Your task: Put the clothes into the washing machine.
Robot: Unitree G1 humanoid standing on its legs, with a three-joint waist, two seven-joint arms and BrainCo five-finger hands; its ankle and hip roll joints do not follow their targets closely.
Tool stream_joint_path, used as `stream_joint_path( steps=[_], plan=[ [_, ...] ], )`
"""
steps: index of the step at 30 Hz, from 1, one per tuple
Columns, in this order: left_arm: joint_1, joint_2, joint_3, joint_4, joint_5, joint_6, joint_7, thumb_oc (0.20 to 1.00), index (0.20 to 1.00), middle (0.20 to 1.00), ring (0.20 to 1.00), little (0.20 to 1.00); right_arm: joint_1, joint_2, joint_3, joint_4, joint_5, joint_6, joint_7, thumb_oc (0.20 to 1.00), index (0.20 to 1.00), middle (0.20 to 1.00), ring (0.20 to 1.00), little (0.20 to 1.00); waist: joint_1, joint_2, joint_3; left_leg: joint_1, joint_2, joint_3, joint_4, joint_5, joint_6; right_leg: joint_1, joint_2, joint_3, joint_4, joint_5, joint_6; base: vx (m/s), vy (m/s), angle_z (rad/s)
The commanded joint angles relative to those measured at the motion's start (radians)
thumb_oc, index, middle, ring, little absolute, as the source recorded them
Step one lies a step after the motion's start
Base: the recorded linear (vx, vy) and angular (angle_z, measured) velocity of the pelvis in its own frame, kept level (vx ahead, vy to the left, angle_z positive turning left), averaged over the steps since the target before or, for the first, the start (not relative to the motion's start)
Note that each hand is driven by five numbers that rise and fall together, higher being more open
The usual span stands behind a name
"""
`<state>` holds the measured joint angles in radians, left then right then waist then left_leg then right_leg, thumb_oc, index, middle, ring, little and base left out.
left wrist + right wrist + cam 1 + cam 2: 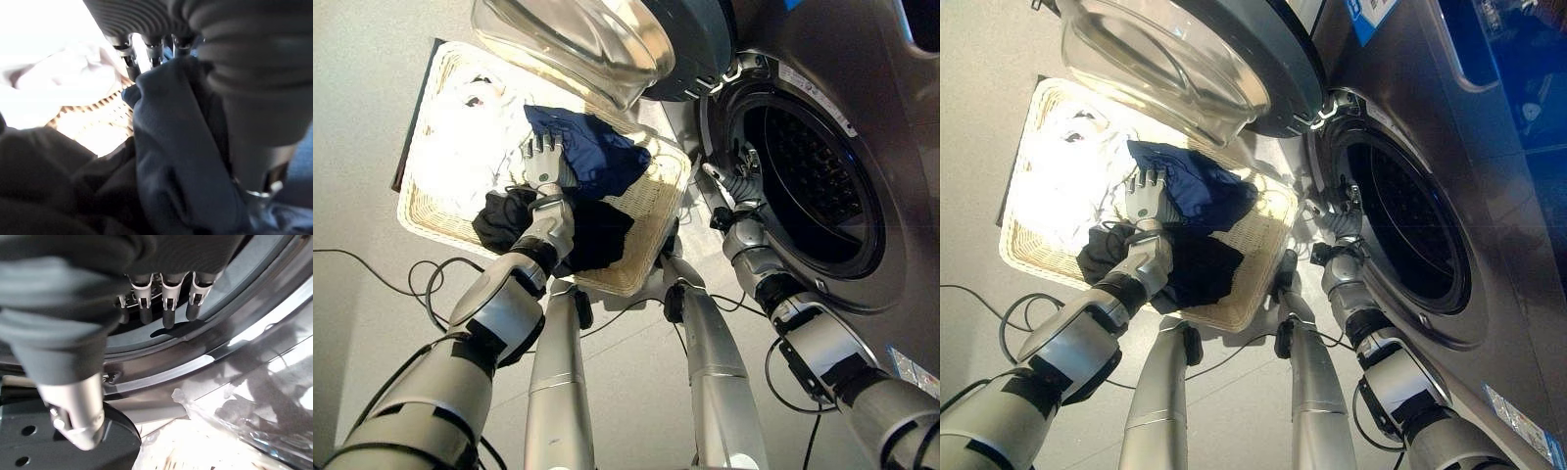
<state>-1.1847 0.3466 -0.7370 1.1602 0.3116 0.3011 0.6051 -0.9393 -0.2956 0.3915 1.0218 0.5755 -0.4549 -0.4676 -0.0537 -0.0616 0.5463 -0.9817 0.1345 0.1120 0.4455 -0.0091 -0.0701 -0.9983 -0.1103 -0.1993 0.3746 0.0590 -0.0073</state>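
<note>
Door [607,39] open over basket [646,211]; L hand [543,162] on navy garment [597,152].

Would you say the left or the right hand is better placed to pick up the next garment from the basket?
Left. The left hand is already in the basket, on the navy garment; the right hand hangs empty at the washing machine opening.

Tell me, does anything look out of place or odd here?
Nothing stands out. The washer door is open, and the clothes lie inside the basket. The left hand rests on the blue garment; the right hand is at the drum opening, holding nothing.
</note>
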Motion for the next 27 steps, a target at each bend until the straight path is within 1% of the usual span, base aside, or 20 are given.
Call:
stream_joint_path(
  steps=[1,3,10,12,16,17,21,22,24,25,27],
  plan=[
    [0.011,-0.047,-0.026,0.077,-0.048,-0.026,-0.234,0.2,0.2,0.2,0.2,0.2,0.019,-0.017,-0.028,-0.073,0.025,-0.029,-0.015,1.0,1.0,1.0,1.0,1.0,-0.026,0.016,-0.026,-0.036,0.011,0.029,-0.097,0.1,-0.088,-0.026,-0.038,-0.006,0.111,-0.04,0.135,0.01,0.018,-0.05],
    [0.013,-0.036,-0.022,0.058,-0.068,-0.056,-0.189,0.2,0.2,0.2,0.2,0.2,0.031,-0.018,-0.029,-0.088,0.024,-0.029,-0.02,1.0,1.0,1.0,1.0,1.0,-0.026,0.016,-0.026,-0.029,0.012,0.033,-0.098,0.101,-0.089,-0.019,-0.035,-0.005,0.108,-0.04,0.136,0.0,0.011,-0.04],
    [0.022,-0.032,-0.01,0.049,-0.086,-0.064,-0.167,0.2,0.2,0.2,0.2,0.2,0.046,-0.021,-0.033,-0.097,0.032,-0.034,-0.02,1.0,1.0,1.0,1.0,1.0,-0.025,0.017,-0.026,-0.021,0.011,0.035,-0.098,0.101,-0.091,-0.012,-0.034,-0.006,0.108,-0.042,0.136,0.0,-0.001,-0.02],
    [0.044,-0.027,0.042,0.055,-0.101,-0.132,-0.095,0.2,0.2,0.2,0.2,0.2,0.064,-0.018,-0.046,-0.089,0.048,-0.036,-0.009,1.0,1.0,1.0,1.0,1.0,-0.019,0.018,-0.026,0.009,0.013,0.039,-0.098,0.103,-0.093,0.014,-0.036,-0.016,0.119,-0.051,0.133,0.0,0.0,0.0],
    [0.048,-0.026,0.046,0.053,-0.101,-0.138,-0.086,0.2,0.2,0.2,0.2,0.2,0.067,-0.018,-0.047,-0.086,0.048,-0.038,-0.006,1.0,1.0,1.0,1.0,1.0,-0.018,0.019,-0.026,0.015,0.013,0.04,-0.098,0.102,-0.093,0.019,-0.036,-0.018,0.119,-0.053,0.133,0.0,0.0,0.0],
    [0.071,-0.025,0.069,0.044,-0.119,-0.174,-0.055,0.2,0.2,0.2,0.2,0.2,0.084,-0.014,-0.046,-0.087,0.035,-0.043,0.003,1.0,1.0,1.0,1.0,1.0,-0.011,0.02,-0.026,0.047,0.011,0.046,-0.102,0.099,-0.091,0.048,-0.039,-0.027,0.12,-0.059,0.132,0.0,0.0,0.0],
    [0.071,-0.025,0.069,0.044,-0.119,-0.174,-0.055,0.2,0.2,0.2,0.2,0.2,0.084,-0.014,-0.046,-0.087,0.035,-0.043,0.003,1.0,1.0,1.0,1.0,1.0,-0.011,0.02,-0.026,0.047,0.011,0.046,-0.102,0.099,-0.091,0.048,-0.039,-0.027,0.12,-0.059,0.132,0.0,0.003,0.01],
    [0.09,-0.022,0.09,0.03,-0.138,-0.215,-0.046,0.2,0.2,0.2,0.2,0.2,0.096,-0.013,-0.044,-0.101,0.041,-0.032,0.048,1.0,1.0,1.0,1.0,1.0,-0.005,0.021,-0.026,0.076,0.004,0.046,-0.106,0.094,-0.087,0.074,-0.044,-0.034,0.118,-0.063,0.133,0.0,0.01,0.03],
    [0.09,-0.022,0.09,0.03,-0.138,-0.215,-0.046,0.2,0.2,0.2,0.2,0.2,0.096,-0.013,-0.044,-0.101,0.041,-0.032,0.048,1.0,1.0,1.0,1.0,1.0,-0.005,0.021,-0.026,0.076,0.004,0.046,-0.106,0.094,-0.087,0.074,-0.044,-0.034,0.118,-0.063,0.133,0.01,0.022,0.02],
    [0.128,-0.014,0.132,-0.007,-0.156,-0.309,-0.018,0.2,0.2,0.2,0.2,0.2,0.122,-0.015,-0.03,-0.104,-0.024,-0.013,0.06,1.0,1.0,1.0,1.0,1.0,0.004,0.029,-0.026,0.117,-0.003,0.049,-0.103,0.085,-0.083,0.111,-0.051,-0.043,0.124,-0.073,0.132,0.01,0.034,0.0],
    [0.128,-0.014,0.132,-0.007,-0.156,-0.309,-0.018,0.2,0.2,0.2,0.2,0.2,0.122,-0.015,-0.03,-0.104,-0.024,-0.013,0.06,1.0,1.0,1.0,1.0,1.0,0.004,0.029,-0.026,0.117,-0.003,0.049,-0.103,0.085,-0.083,0.111,-0.051,-0.043,0.124,-0.073,0.132,0.01,0.017,0.0]
  ],
)
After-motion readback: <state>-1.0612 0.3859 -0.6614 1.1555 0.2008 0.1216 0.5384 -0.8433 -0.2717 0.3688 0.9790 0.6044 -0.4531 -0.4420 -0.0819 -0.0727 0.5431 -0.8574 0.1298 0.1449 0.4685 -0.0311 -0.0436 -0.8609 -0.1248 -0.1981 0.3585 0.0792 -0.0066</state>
